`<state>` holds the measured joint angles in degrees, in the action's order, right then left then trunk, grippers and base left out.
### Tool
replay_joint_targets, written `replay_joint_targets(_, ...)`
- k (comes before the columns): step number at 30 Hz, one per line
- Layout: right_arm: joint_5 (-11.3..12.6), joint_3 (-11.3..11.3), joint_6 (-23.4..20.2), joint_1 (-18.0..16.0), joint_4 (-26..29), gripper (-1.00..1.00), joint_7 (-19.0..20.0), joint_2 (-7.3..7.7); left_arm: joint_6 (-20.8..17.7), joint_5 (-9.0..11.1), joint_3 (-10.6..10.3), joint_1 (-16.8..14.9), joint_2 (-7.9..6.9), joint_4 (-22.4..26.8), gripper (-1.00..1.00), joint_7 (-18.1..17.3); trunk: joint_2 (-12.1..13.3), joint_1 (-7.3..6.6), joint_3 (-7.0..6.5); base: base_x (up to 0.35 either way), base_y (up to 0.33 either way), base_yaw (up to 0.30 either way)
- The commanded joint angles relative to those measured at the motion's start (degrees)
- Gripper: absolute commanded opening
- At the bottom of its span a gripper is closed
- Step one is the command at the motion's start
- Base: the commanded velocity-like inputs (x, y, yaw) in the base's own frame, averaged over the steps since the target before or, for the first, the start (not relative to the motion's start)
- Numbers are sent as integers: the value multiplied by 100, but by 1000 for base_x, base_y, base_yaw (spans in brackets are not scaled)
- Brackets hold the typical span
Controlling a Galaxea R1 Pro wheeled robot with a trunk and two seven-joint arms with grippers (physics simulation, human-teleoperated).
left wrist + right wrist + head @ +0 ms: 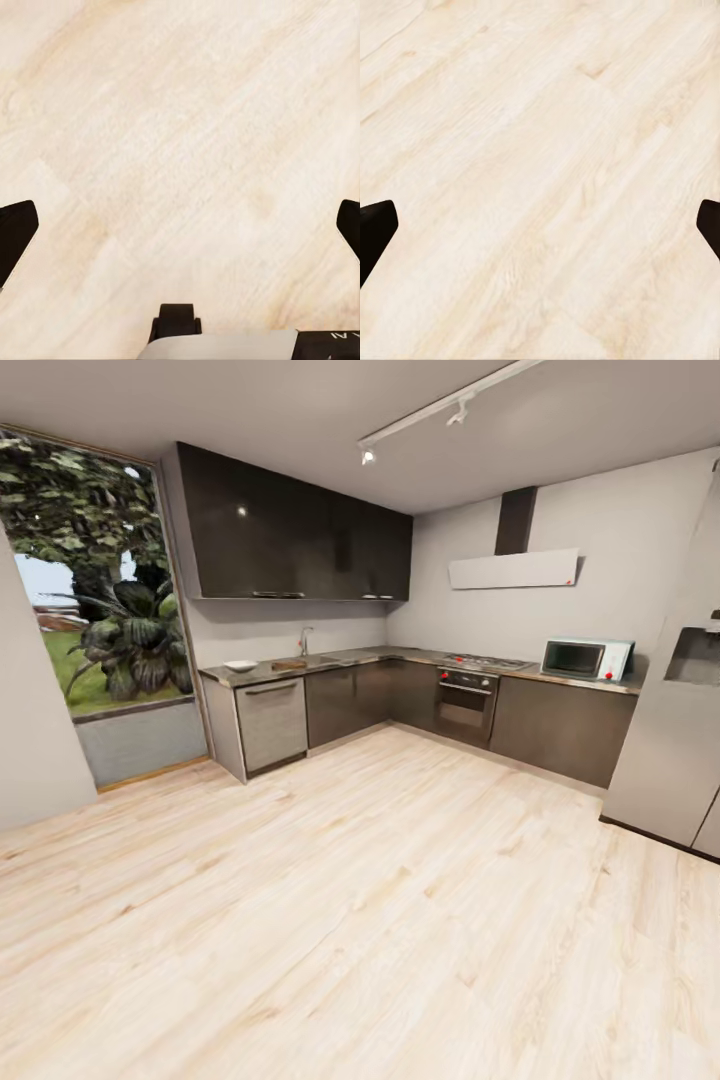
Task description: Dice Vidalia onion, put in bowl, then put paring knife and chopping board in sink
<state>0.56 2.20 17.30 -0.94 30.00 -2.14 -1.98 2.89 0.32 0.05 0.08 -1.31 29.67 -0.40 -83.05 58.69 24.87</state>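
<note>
Countertop items, far kitchen wall: long glossy grey countertop (350,658) above dark grey cabinets.
Near its left end, a shallow white round bowl (241,665); next, a brown wooden chopping board (289,663); then the recessed sink (322,658) under a chrome tap (304,639). Left gripper (180,225) and right gripper (540,225) both spread wide over pale plank floor (360,920), holding nothing.
</note>
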Motion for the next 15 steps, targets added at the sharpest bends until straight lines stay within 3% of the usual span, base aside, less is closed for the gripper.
replay_joint_targets(1,5,17,17,-3,-3,100,3,-5,10,3,2,1,-1,6,100,-4,-2,4,5,345,0,-9)
replay_joint_targets(15,5,17,14,-3,-3,100,3,-5,10,3,3,1,-1,8,100,-4,-2,4,5,345,0,-1)
